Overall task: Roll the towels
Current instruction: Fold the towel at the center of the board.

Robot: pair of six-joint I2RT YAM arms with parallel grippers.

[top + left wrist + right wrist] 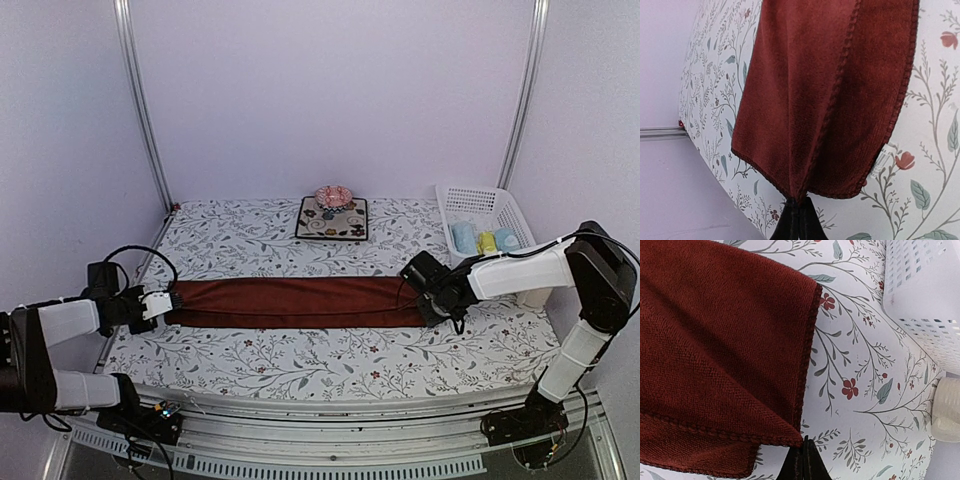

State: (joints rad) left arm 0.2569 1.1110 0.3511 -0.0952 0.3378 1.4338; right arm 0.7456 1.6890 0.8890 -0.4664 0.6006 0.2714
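Note:
A long dark red towel [295, 302], folded into a narrow strip, lies flat across the middle of the table. My left gripper [172, 300] is shut on its left end. In the left wrist view the dark fingers [790, 222] pinch the towel [830, 90] at its hem, gathering it into a pleat. At the right end, my right gripper [425, 300] is shut on the towel's corner. There the right gripper [804, 440] holds the top layer of the towel [715, 340] slightly raised. Small pale blue [463, 237] and yellow [487, 242] towels sit rolled in the basket.
A white slotted basket [480, 197] stands at the back right, its wall [925, 285] close to my right gripper. A square dark floral mat [332, 219] with a pink object [333, 196] on it sits at the back centre. A white cylinder [947, 410] lies by the basket.

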